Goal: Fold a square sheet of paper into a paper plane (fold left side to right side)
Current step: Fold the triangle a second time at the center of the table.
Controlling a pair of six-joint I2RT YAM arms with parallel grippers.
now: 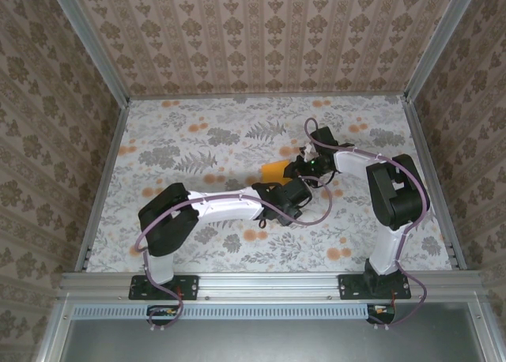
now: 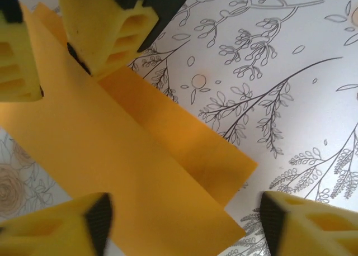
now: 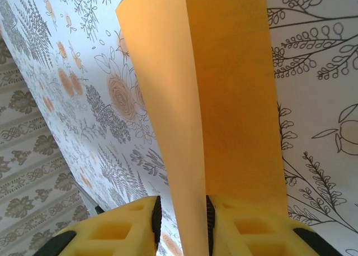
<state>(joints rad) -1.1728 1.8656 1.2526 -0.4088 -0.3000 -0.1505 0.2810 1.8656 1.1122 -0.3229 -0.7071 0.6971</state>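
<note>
Two arms: meeting just right of centre in the top view.
Sheet of paper (image 1: 274, 171): bright orange, partly folded, lying on the floral table (image 1: 198, 141) just left of both grippers.
Right gripper (image 3: 180, 222): yellow fingers part open around an upright flap of the sheet.
Left gripper (image 2: 184, 214): fingers spread wide at the bottom of its wrist view, with the sheet lying between and beneath them.

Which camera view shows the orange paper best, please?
The left wrist view: most of the orange paper shows, with its overlapping layers. The right wrist shows a large part, with a flap between the right gripper's part-open fingers; the top view, a small patch.
</note>
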